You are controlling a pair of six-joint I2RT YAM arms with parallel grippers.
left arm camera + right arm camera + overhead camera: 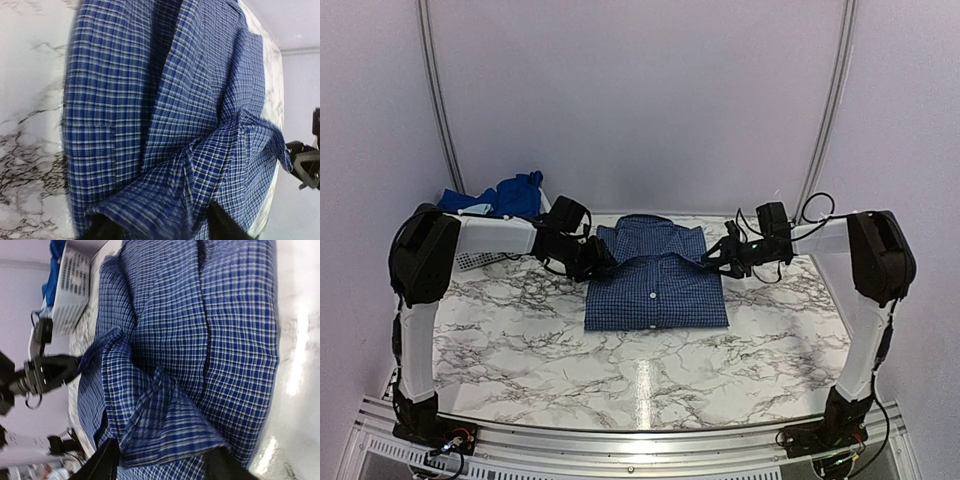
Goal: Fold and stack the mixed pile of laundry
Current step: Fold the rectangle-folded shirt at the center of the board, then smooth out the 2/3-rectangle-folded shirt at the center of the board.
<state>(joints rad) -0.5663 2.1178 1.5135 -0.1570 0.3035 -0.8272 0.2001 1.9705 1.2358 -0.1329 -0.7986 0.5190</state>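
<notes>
The navy small-check shirt [656,285] lies folded on the marble table [520,340], collar to the back. My left gripper [601,258] is at its left edge and my right gripper [716,258] at its right edge. Each is opening at a fold of the shirt, which runs between them. In the left wrist view the shirt [165,115] bunches between the fingers [102,231] of the left gripper [160,231]. In the right wrist view a fold of the shirt [200,340] sits in the right gripper [162,466]. Royal blue clothes [516,192] lie at the back left. The pale blue T-shirt is out of view.
A white slatted basket [470,260] stands at the back left, partly behind the left arm, with the blue clothes in it; it also shows in the right wrist view [72,285]. Purple walls close off the back and both sides.
</notes>
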